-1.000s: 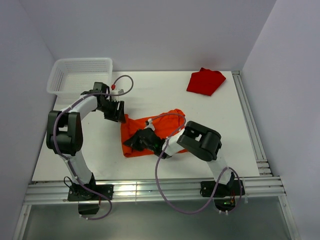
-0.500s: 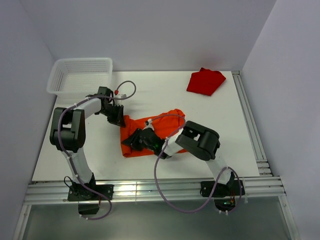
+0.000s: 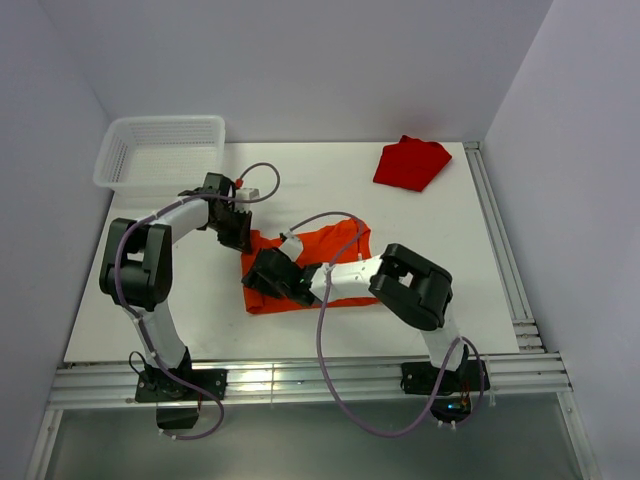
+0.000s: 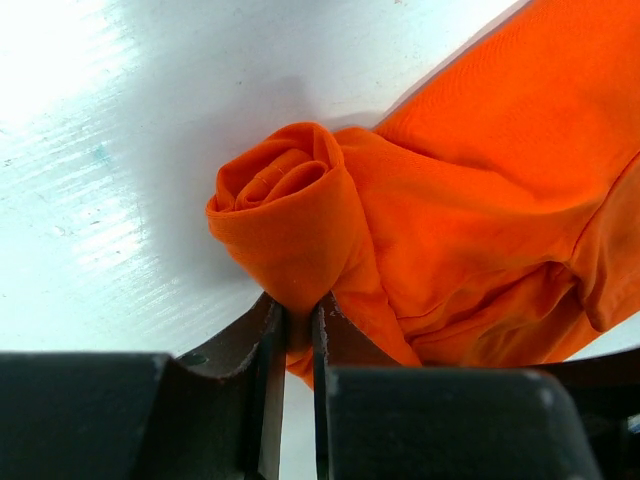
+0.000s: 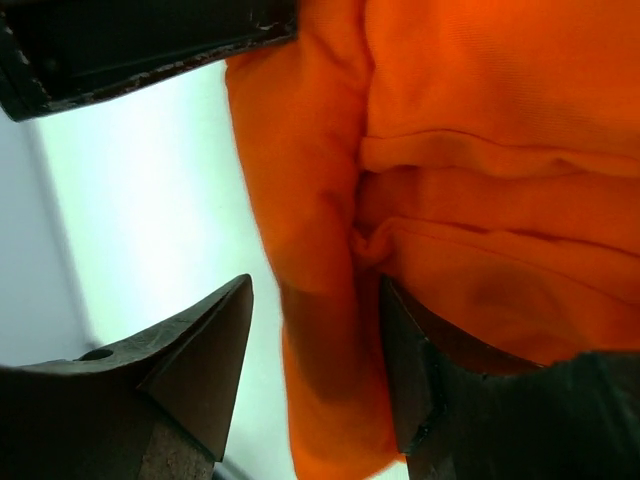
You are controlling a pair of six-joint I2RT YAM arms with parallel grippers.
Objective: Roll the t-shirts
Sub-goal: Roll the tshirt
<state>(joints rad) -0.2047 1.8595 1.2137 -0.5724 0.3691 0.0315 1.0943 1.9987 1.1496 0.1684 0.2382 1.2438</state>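
The orange t-shirt [image 3: 335,248] lies bunched in the middle of the table, its left edge rolled into a tight coil [image 4: 275,185]. My left gripper [image 3: 238,232] is at the shirt's far left corner and is shut on a fold of orange cloth [image 4: 298,310] just under the coil. My right gripper [image 3: 262,275] lies low on the shirt's near left part. Its jaws stand open [image 5: 315,310] around a hanging orange fold, with a gap on the left side. The darker red t-shirt [image 3: 410,163] lies crumpled at the far right, away from both arms.
A white mesh basket [image 3: 160,150] stands at the far left corner. The left gripper's dark finger [image 5: 150,50] shows at the top of the right wrist view, close by. A metal rail [image 3: 503,260] runs along the table's right edge.
My left gripper has moved onto the shirt's corner and shut on it. My right gripper has opened and slid a little to the left along the orange shirt.
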